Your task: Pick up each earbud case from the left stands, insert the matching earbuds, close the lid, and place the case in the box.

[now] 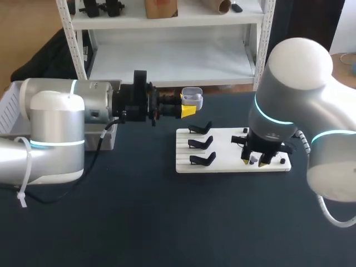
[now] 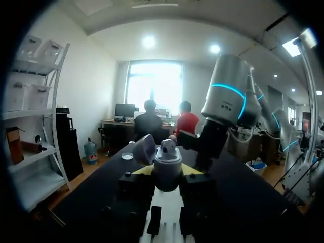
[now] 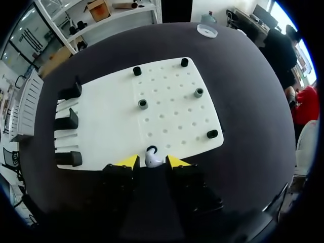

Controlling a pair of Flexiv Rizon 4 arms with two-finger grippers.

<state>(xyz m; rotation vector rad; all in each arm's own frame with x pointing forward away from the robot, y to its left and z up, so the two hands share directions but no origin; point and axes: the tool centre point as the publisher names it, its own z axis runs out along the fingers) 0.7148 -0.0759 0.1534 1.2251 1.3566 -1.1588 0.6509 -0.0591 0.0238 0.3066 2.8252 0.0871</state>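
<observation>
My left gripper (image 1: 188,109) hangs above the table behind the white board (image 1: 222,150), shut on a white earbud case (image 1: 192,98). In the left wrist view the case (image 2: 167,164) sits between the yellow tips with its lid (image 2: 145,148) swung open. Over the board's right half my right gripper (image 1: 256,160) points straight down. In the right wrist view its yellow tips (image 3: 152,161) close on a small white earbud (image 3: 153,158) at the near edge of the board (image 3: 167,116). Three black stands (image 1: 200,144) on the board's left side are empty.
Several short black pegs (image 3: 143,104) stick up from the board's perforated half. A small white round dish (image 3: 207,31) lies on the dark table beyond the board. A white slatted bin (image 1: 8,111) stands at the far left.
</observation>
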